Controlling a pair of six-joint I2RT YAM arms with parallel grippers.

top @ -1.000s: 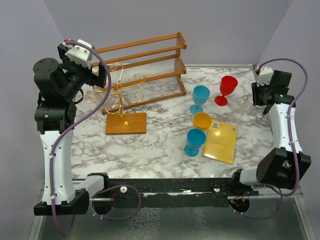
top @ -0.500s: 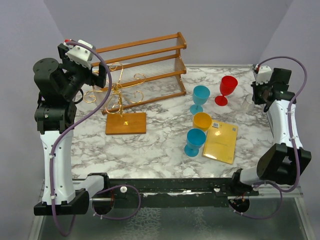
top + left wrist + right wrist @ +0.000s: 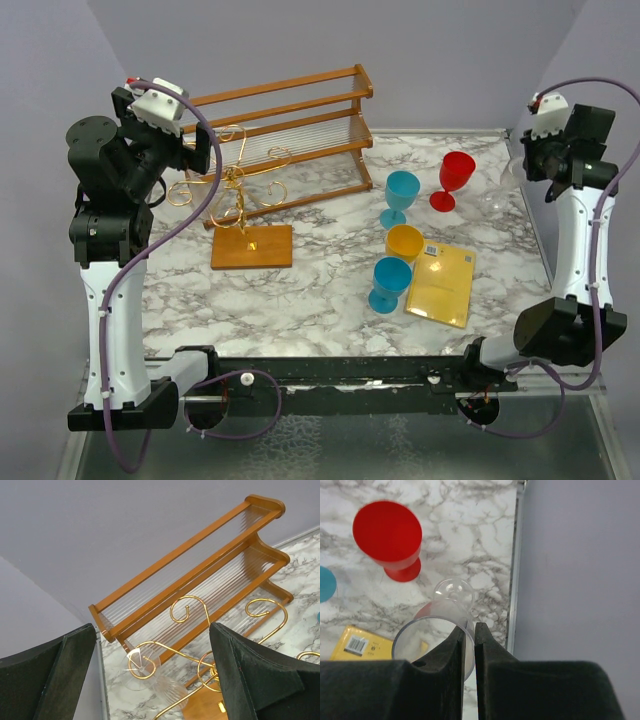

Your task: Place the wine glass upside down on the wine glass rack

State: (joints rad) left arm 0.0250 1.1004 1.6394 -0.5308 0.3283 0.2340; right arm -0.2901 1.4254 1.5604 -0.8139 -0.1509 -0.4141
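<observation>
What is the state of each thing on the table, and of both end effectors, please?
Wine glass: upright, pinched at its rim.
Right end effector: shut on that rim.
Left end effector: open, empty.
Wine glass rack: standing upright.
Red cup: upright.
Far blue cup: upright.
Near blue cup: upright.
Yellow cup: upright, mouth up.
Yellow booklet: lying flat, closed.
Wooden shelf: standing.
</observation>
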